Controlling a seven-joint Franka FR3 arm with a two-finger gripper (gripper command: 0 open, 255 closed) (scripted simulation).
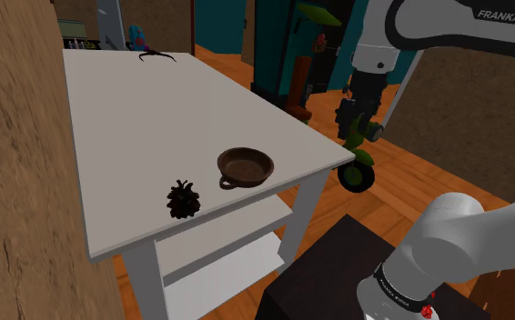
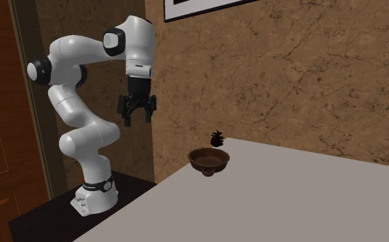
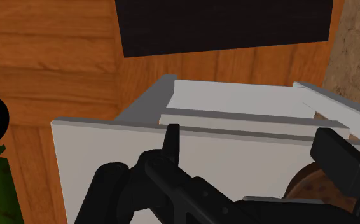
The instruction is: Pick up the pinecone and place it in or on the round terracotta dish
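Note:
A dark brown pinecone (image 1: 183, 199) stands near the white table's (image 1: 128, 118) front edge, beside the wall. Just past it, toward the shoulder view's right, sits a round brown dish (image 1: 245, 166) with a small handle. In the second exterior view the pinecone (image 2: 217, 139) shows behind the dish (image 2: 209, 160). My black gripper (image 1: 360, 127) hangs open and empty in the air, beyond the table's edge on the shoulder view's right and well above the dish. It points downward (image 2: 137, 113). In the wrist view the fingers (image 3: 171, 137) stand apart over the table edge, with the dish's rim (image 3: 306, 184) near the other finger.
A dark curved object (image 1: 158, 57) lies at the table's far end. A green scooter with a black wheel (image 1: 360, 171) stands on the wooden floor below the gripper. The table has lower shelves (image 1: 237, 232). A brown stone wall (image 1: 19, 182) borders the table. My black stand (image 1: 338, 273) is nearby.

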